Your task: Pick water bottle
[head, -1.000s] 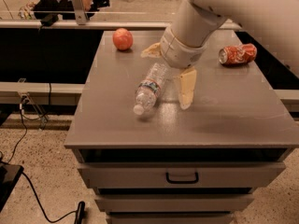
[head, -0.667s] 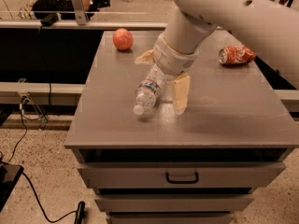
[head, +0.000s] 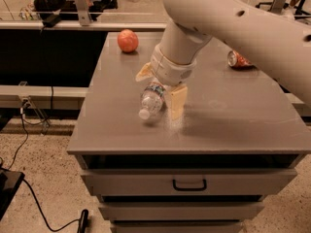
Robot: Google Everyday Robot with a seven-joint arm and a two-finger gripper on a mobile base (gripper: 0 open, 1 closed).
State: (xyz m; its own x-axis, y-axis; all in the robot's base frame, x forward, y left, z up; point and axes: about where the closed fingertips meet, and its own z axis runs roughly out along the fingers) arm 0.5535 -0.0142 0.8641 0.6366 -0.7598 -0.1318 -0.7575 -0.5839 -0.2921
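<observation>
Three things are lying on the grey cabinet top (head: pixel 233 115), and reading from the left, the first is a red apple (head: pixel 128 40) sitting near the far left corner, well apart from the action. Next, toward the middle and a little forward, the water bottle (head: pixel 151 99) is lying on its side, its white cap pointing at the front-left edge and its label band showing just beneath the robot's wrist. The gripper (head: pixel 160 88) is hovering right over the bottle's rear half with its tan fingers (head: pixel 177 103) spread apart, one sitting behind and left of the bottle, the other standing just beside it on the right; neither looks to be pressing the plastic. Further right, a crushed red soda can (head: pixel 238 59) is resting near the far edge, partly hidden by the arm and playing no part here. By my reading, the robot is lining up the grasp, with the bottle not yet picked. The next move is calling for the fingers to squeeze in across the bottle's body, gently, since crinkled plastic is likely to give or roll, and only then for a lift.
</observation>
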